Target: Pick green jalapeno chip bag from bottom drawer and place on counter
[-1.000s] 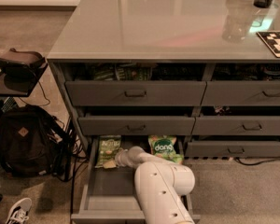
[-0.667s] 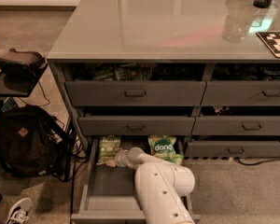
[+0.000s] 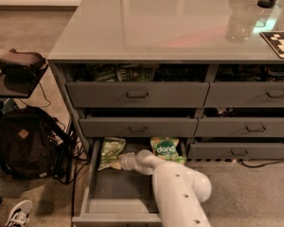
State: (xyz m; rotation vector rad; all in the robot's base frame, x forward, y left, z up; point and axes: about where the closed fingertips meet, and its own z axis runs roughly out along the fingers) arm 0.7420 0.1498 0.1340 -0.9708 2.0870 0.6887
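The claw, state unclear, sits at the crinkly pale-olive green jalapeno chip bag.

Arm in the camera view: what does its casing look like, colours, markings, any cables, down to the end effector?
The arm is a smooth, glossy white shell: a thick rounded segment with a few small dark dots, narrowing to a slimmer white tube. No cables or lettering show. The end effector looks pale too, inside the open bottom drawer beside the green jalapeno chip bag.
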